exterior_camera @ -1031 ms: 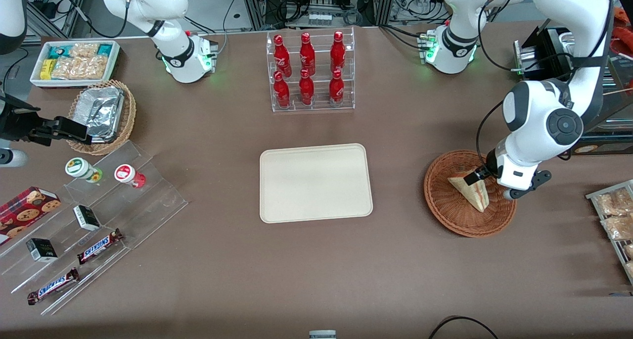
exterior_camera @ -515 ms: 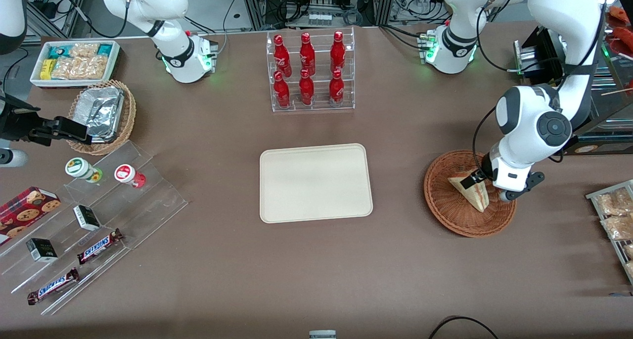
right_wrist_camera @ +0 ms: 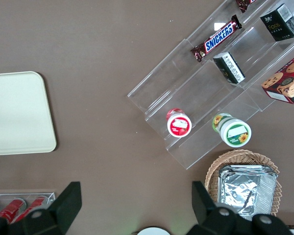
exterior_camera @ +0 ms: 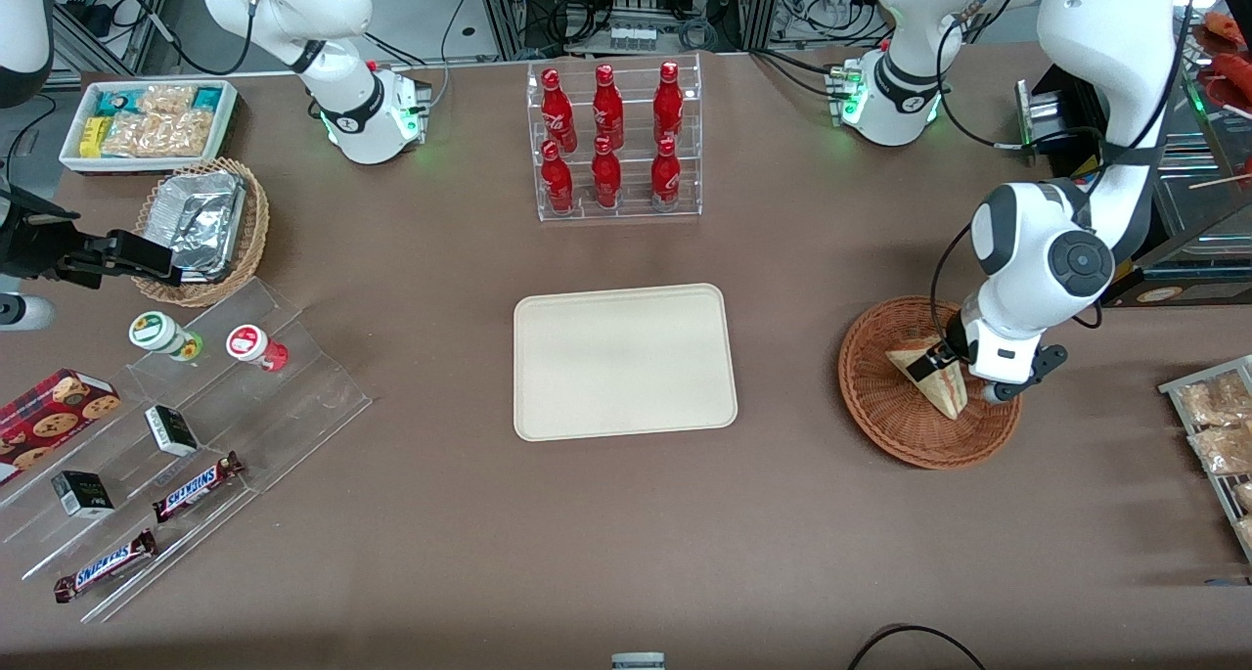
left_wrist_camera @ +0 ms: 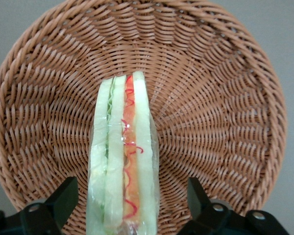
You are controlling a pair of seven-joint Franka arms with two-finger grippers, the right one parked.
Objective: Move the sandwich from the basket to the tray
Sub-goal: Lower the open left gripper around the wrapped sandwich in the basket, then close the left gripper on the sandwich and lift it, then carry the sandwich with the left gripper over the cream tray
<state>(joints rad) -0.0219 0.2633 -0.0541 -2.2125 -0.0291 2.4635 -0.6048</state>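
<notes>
The sandwich (exterior_camera: 937, 384), a wrapped pale bread wedge with a red-orange and green filling stripe, lies in the reddish-brown wicker basket (exterior_camera: 880, 411) toward the working arm's end of the table. My left gripper (exterior_camera: 941, 359) is low over the basket and open. In the left wrist view the sandwich (left_wrist_camera: 122, 156) stands on edge between the two dark fingers (left_wrist_camera: 63, 196), with a gap on each side, and the basket's weave (left_wrist_camera: 215, 98) surrounds it. The gripper (left_wrist_camera: 130, 196) holds nothing. The cream tray (exterior_camera: 624, 361) lies bare at the table's middle.
A clear rack of red bottles (exterior_camera: 613, 142) stands farther from the front camera than the tray. A tan basket with a foil container (exterior_camera: 201, 225), a white snack bin (exterior_camera: 147, 122) and acrylic steps with candy bars (exterior_camera: 196, 435) lie toward the parked arm's end. Snack packets (exterior_camera: 1218, 425) sit beside the basket.
The left arm's wrist has shifted slightly toward the tray and lowered around the sandwich. The sandwich and basket have not moved.
</notes>
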